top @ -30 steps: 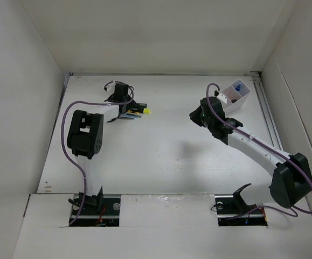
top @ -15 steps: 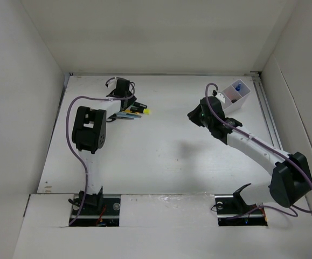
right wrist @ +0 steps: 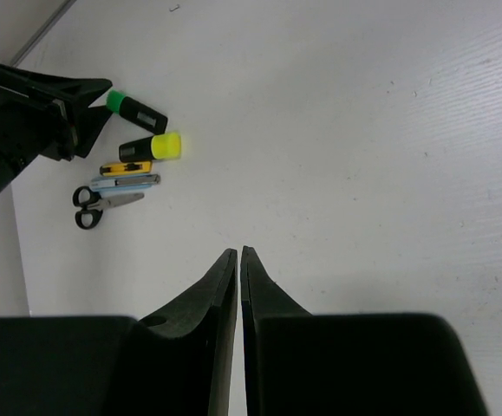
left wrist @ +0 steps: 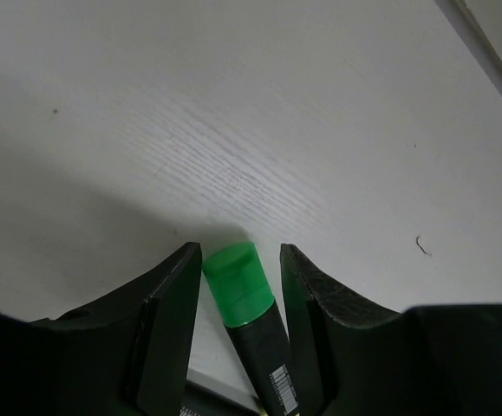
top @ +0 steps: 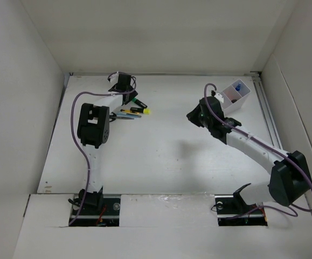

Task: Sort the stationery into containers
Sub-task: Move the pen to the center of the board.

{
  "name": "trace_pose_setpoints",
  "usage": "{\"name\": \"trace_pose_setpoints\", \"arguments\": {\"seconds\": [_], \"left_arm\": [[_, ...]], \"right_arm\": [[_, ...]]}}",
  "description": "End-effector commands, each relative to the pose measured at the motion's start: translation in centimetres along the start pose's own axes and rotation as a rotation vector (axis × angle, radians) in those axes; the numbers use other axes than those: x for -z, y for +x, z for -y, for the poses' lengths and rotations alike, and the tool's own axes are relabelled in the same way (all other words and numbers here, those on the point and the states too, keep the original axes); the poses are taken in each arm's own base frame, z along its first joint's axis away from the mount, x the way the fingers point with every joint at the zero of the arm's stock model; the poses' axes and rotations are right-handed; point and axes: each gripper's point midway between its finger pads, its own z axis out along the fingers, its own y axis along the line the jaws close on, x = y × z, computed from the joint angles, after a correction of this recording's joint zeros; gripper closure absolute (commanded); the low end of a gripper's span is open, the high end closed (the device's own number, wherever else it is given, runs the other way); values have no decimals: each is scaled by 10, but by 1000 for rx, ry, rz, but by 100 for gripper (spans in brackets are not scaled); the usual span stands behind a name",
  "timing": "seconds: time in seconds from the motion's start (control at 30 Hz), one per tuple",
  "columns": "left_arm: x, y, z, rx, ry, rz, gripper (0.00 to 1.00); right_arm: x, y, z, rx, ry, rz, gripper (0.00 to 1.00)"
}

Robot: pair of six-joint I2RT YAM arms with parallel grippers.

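Stationery [top: 132, 110] sits in a loose cluster near the tabletop's [top: 172, 145] far-left corner, and the left arm is right over it. The left claw [left wrist: 240, 250] is down at the surface, jaws apart, straddling the green highlighter [left wrist: 252, 334]. The green cap lies between the two fingers [left wrist: 174, 312], hard by the left one with a sliver of daylight on the right. It's framed, not clamped, and the highlighter lies flat on the tabletop.

From the right wrist view the rest of the cluster lines up nicely. The yellow highlighter [right wrist: 151, 147] is just beside the green one. Next comes the yellow utility knife, then a pale blue one [right wrist: 126, 182] touching or nearly touching it. The scissors [right wrist: 103, 201] bring up the end of the row, black handles pointing away from the box side. All of them are flat on the tabletop, close together, none stacked.

Over at the far-right corner stands the white box [top: 242, 101], angled against the right edge. The blue-capped bottle [top: 239, 85] is upright in its far compartment. Something dark sits in the compartment nearer the arms, too small to make out.

The right claw [right wrist: 237, 251] hangs above bare tabletop just on the left of the box, well apart from the cluster. Its jaws are all but together, just a thin slit, with nothing between them.
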Motion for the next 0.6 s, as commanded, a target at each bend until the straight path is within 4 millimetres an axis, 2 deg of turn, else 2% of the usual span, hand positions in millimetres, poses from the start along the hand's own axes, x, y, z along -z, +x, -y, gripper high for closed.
{"name": "trace_pose_setpoints", "arguments": {"seconds": [0.0,0.03,0.07,0.1,0.13,0.23,0.27,0.33,0.4,0.47,0.5,0.53,0.57], "left_arm": [[-1,-7,10,-60,-8,-7,62],[3,-13,27,-76,21,6,61],[2,-18,27,-108,12,19,59],[-2,-6,25,-141,-14,-1,59],[1,-12,39,-155,1,16,59],[-3,-8,34,-196,-44,10,59],[-1,-2,36,-205,-46,0,59],[1,-6,32,-216,-63,17,59],[2,0,30,-236,-68,16,59],[11,1,35,-247,-71,35,59],[9,3,28,-261,-92,34,59],[14,4,30,-268,-95,42,59],[18,-3,30,-263,-102,71,59]], "right_arm": [[-2,-9,-13,-1,-45,27,88],[-2,-9,-13,-1,-45,27,88],[-2,-9,-13,-1,-45,27,87],[-4,-5,-12,1,-44,14,87],[-4,-5,-12,1,-44,14,87],[-5,-8,-10,-3,-38,20,87],[-5,-8,-10,-3,-38,20,87],[-5,-8,-10,-3,-38,20,86],[-5,-10,-8,-8,-38,18,86],[-5,-10,-8,-8,-38,18,86],[-5,-10,-8,-8,-38,18,86],[-5,-9,-9,-7,-44,11,86],[-5,-9,-9,-7,-44,11,86]]}}
